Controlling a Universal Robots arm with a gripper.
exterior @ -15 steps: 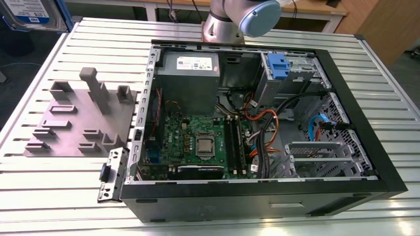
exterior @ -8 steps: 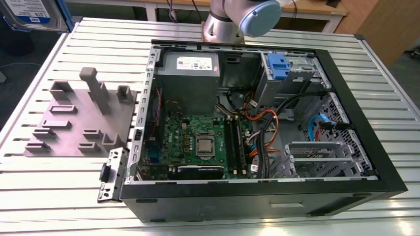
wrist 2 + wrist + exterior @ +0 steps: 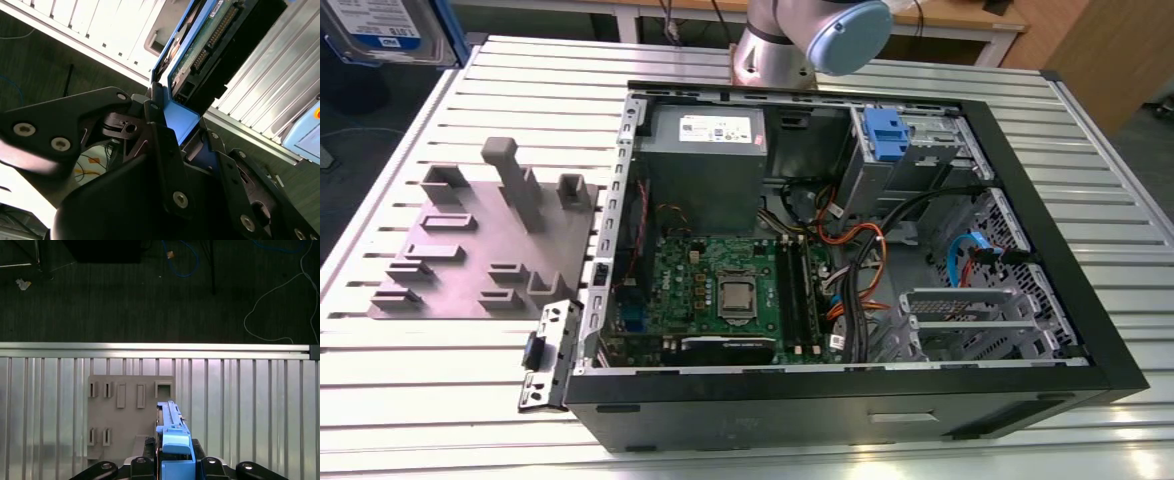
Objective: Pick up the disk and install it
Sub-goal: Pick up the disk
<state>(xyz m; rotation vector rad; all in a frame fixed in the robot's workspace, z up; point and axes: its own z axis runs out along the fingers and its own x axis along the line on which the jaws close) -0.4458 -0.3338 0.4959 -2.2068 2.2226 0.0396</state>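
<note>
My gripper is shut on the disk, its black fingers clamping the blue plastic frame. The first wrist view shows the disk edge-on between the fingers, hanging above the slatted table beside the grey slotted tray. In the exterior view the disk is raised at the far upper left, its silver face and white-and-blue label partly cut off by the picture's edge.
An open computer case lies on the slatted metal table, showing the motherboard, a grey power supply and a blue drive caddy. The grey tray stands on the exterior view's left, a small bracket beside the case.
</note>
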